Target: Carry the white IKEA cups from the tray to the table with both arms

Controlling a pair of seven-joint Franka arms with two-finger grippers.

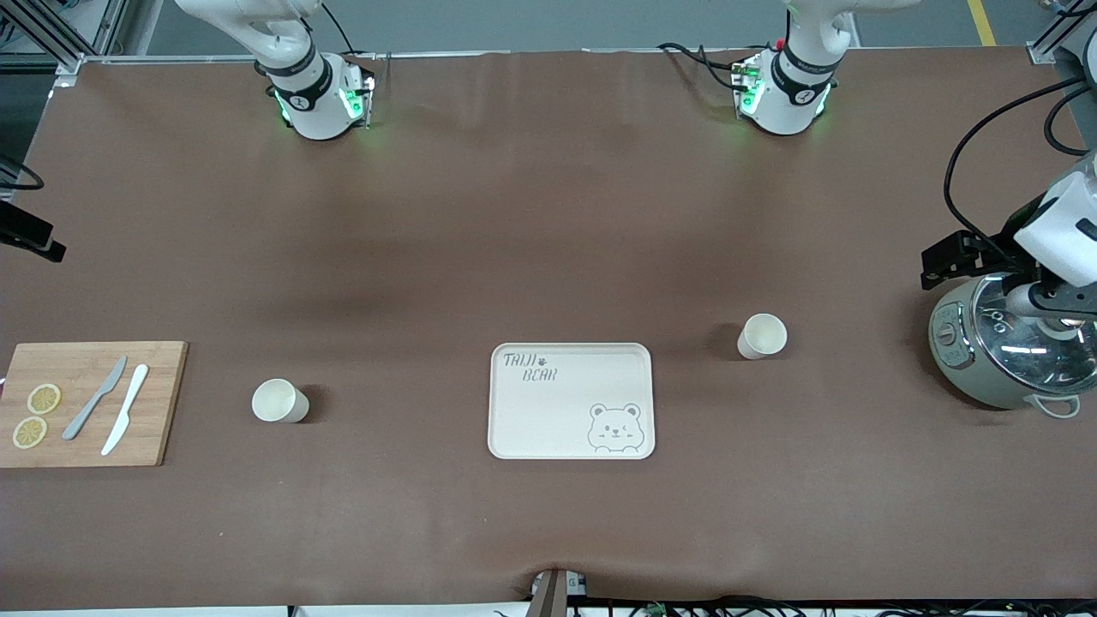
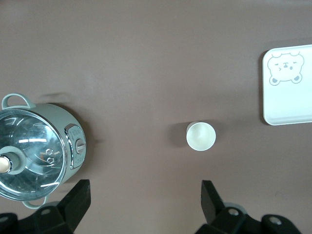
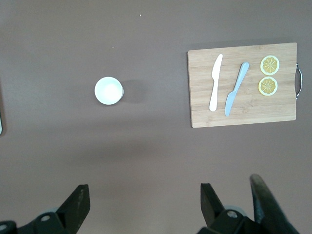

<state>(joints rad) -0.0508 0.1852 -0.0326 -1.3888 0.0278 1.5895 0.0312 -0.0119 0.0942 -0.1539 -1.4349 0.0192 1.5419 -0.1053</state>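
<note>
left gripper (image 2: pixel 144 202): open, empty, small cream-white tapered cup (image 2: pixel 200 136) on brown table (image 2: pixel 146 58) in view | right gripper (image 3: pixel 141 204): open, second cup (image 3: pixel 108 90) in view | cream rectangular tray (image 1: pixel 572 401): empty | cups likely light, stiff, slippery; pinch across the rim

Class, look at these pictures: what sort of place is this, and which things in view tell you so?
Probably a robotics lab staged as a kitchen. Two arm bases stand bolted at one edge of the brown-covered table, with cables trailing; kitchen props lie spread out: a cutting board with knives and lemon slices, a cooker, a bear tray.
</note>
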